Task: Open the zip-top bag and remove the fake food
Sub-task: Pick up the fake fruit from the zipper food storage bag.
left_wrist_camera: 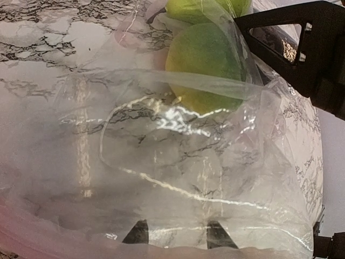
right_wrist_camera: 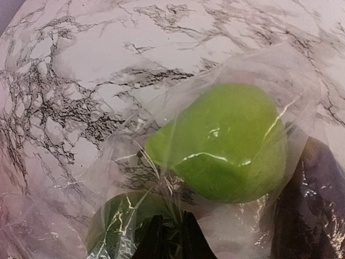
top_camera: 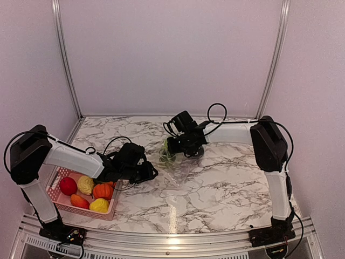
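**Jaws meet the bag from both sides**

The right jaws stand nearly together, and their dark fingertips (right_wrist_camera: 153, 242) pinch a crumpled fold of the clear, crinkly plastic zip-top bag (top_camera: 177, 164). The left jaws are partly open. Their two fingertips (left_wrist_camera: 138, 233) show apart at the bottom of the left wrist view, blurred behind the film. Whether they have hold of any plastic cannot be told from the pictures.

The zip-top bag lies on the white, grey-veined marble desk (top_camera: 226, 189), about mid-desk, between the two arms. The left jaws are at its left edge and the right jaws are at its far end.

Inside the bag, under the film, sit:
- a large, glossy light-green fruit (right_wrist_camera: 226, 145)
- a smaller, darker green piece (right_wrist_camera: 116, 226), just beside the right fingertips
- a dark purple eggplant (right_wrist_camera: 312, 216), at the right edge of the right wrist view

The near part of the bag is flat, with the marble showing through it.

Well apart from the bag, at the desk's near left corner, stands a pink mesh basket (top_camera: 86, 212). It holds:
- a red apple (top_camera: 68, 185)
- a pale yellow lemon (top_camera: 85, 184)
- an orange pumpkin (top_camera: 103, 190)
- a long orange piece (top_camera: 79, 201)
- a round yellow piece (top_camera: 99, 205)
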Motion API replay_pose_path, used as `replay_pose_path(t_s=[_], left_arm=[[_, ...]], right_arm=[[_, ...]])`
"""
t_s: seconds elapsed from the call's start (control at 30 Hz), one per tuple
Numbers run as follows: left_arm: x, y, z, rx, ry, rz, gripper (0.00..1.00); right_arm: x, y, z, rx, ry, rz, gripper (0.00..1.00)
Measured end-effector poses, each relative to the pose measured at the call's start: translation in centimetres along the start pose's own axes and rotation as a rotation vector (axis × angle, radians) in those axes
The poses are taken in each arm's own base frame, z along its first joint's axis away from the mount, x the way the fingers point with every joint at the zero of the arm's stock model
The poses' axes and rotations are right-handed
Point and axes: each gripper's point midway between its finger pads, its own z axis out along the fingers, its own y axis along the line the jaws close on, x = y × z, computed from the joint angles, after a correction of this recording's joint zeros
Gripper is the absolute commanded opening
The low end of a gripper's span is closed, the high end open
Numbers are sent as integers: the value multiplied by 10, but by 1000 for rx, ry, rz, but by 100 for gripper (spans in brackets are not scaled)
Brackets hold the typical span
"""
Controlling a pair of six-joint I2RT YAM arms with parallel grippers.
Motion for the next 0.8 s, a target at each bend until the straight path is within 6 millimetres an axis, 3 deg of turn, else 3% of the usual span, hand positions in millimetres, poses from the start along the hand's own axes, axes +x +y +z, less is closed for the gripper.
replay_pose_path(t_s=[0.27, 0.43, 0.53, 0.67, 0.8], left_arm=[[0, 0, 2, -1, 1, 8, 41], [-2, -3, 3, 5, -4, 12, 43], [-3, -4, 3, 7, -5, 15, 45], [-4, -5, 4, 8, -6, 15, 49], [-4, -6, 6, 7, -7, 17, 56]], right_arm=[[-2, 0, 4, -7, 1, 22, 1], [5, 0, 4, -1, 24, 13, 1], [12, 2, 6, -1, 39, 6, 4], [40, 3, 11, 5, 95, -19, 19], [55, 7, 12, -3, 129, -49, 26]])
